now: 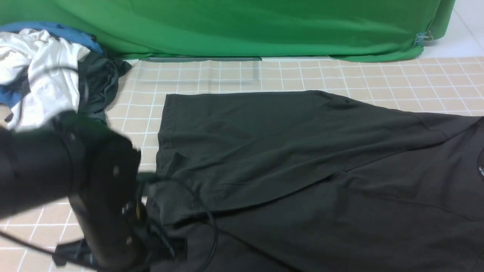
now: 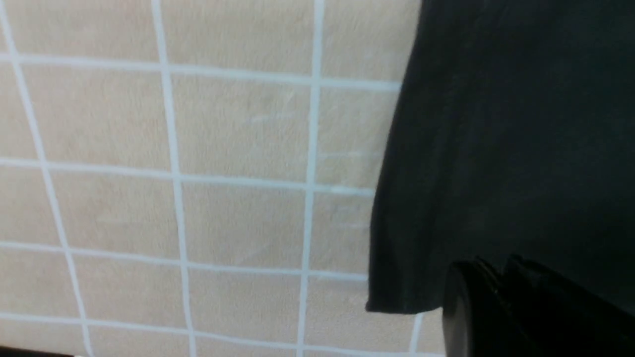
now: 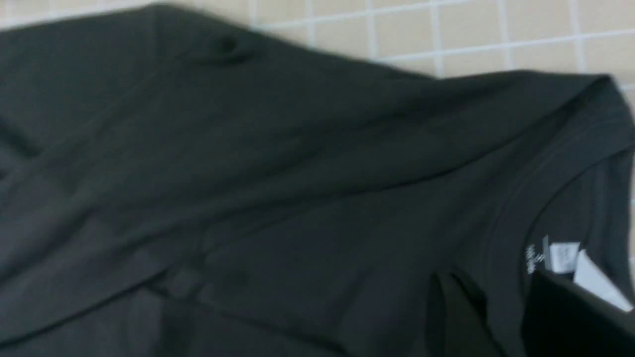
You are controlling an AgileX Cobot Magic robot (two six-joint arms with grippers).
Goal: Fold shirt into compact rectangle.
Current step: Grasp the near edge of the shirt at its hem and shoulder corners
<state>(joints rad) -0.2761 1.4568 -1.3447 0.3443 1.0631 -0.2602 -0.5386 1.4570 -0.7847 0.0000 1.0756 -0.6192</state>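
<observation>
The left gripper [image 2: 501, 292], on the blurred arm [image 1: 94, 181] in the front view's lower left, hangs over a hem corner of the black T-shirt [image 1: 302, 158]. I cannot tell whether its jaws are parted. The right gripper [image 3: 516, 322] sits near the white collar print [image 3: 555, 258], and its jaws are partly open. The T-shirt covers the centre and right of the front view on the checked cloth [image 1: 211, 75], with its far panel folded over.
</observation>
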